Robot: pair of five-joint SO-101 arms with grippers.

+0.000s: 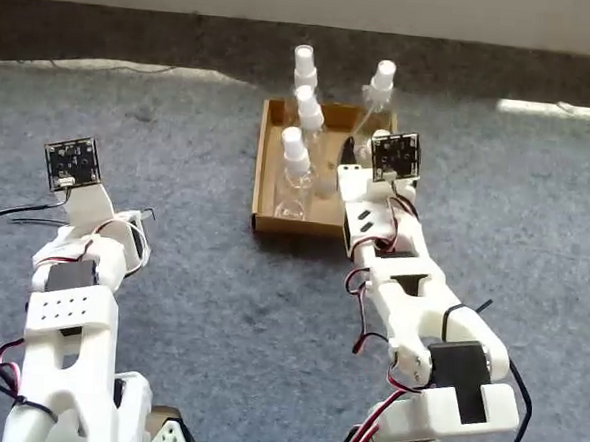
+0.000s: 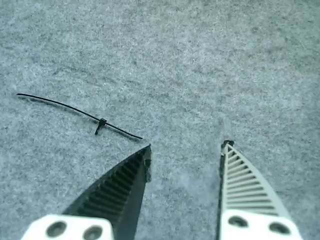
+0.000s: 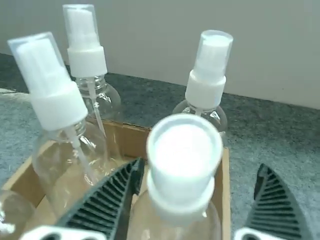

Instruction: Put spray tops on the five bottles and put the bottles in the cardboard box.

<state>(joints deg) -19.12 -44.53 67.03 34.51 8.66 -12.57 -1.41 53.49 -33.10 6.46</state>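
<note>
**Clerk:** Item one, bottles?

**Keeper:** Clear plastic, round-shouldered, with white spray tops fitted. One bottle stands in the cardboard box between the spread fingers of the right gripper. The fingers are not closed on it.

**Clerk:** The others?

**Keeper:** Two stand in the box near its left wall. Two are at the far rim; whether inside or just behind, I cannot tell.

**Clerk:** Open room?

**Keeper:** The left gripper, ribbed fingers parted and holding nothing, hangs over the grey felted carpet, well apart from the box. A black cable tie lies near it.
</note>
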